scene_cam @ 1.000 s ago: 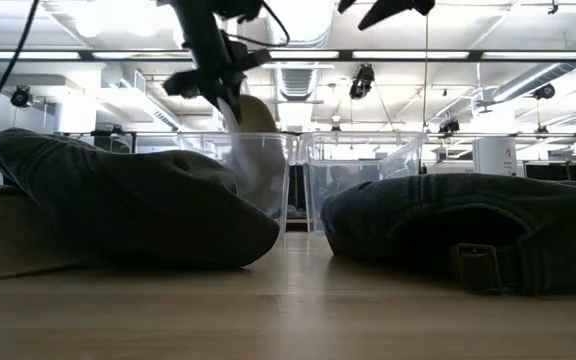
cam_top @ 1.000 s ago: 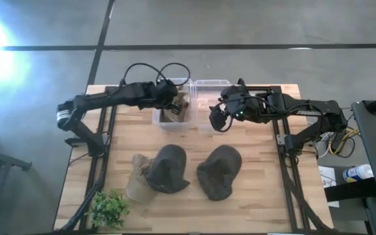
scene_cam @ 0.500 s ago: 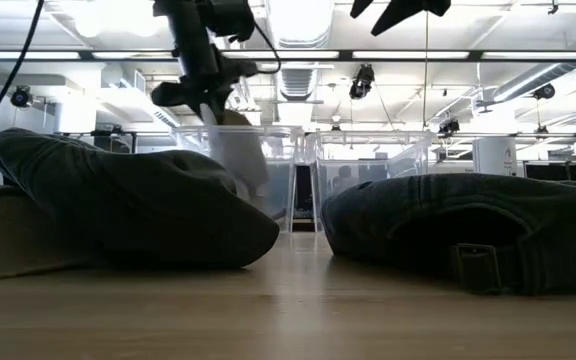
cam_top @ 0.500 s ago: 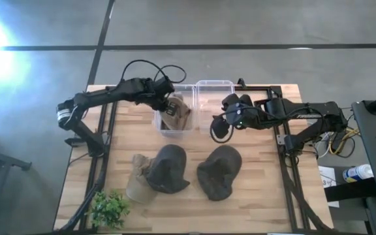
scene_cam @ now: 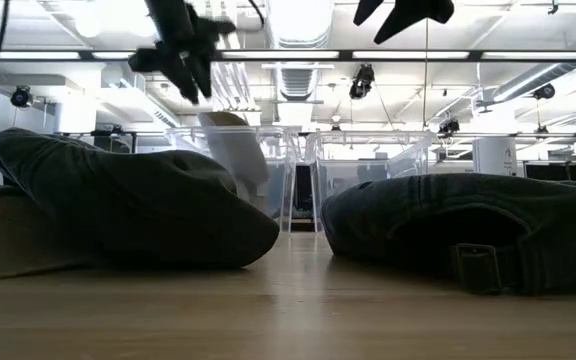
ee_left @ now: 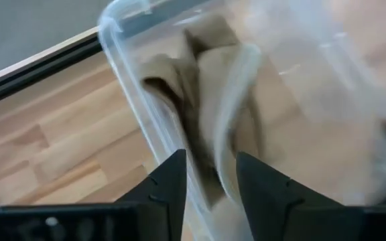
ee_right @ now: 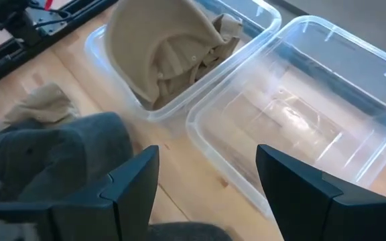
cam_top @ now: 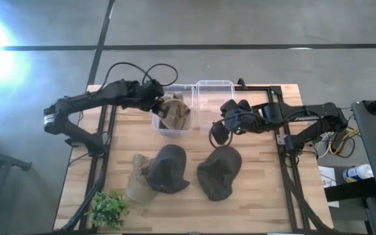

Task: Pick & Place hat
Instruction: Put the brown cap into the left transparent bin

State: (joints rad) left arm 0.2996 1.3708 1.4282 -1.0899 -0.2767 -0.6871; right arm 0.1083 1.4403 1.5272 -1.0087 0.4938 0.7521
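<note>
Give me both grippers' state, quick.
Left gripper: open, empty, above the clear plastic bin holding the tan hat.
Right gripper: open, empty.

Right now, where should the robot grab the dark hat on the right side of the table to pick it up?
Probably the brim end of the right dark hat, nearest the open right pincer. The hat lies flat and apart from the other dark hat, so coming straight down from above looks easiest. A pinch of the soft crown might also work. The low view shows a strap buckle on its near side.
</note>
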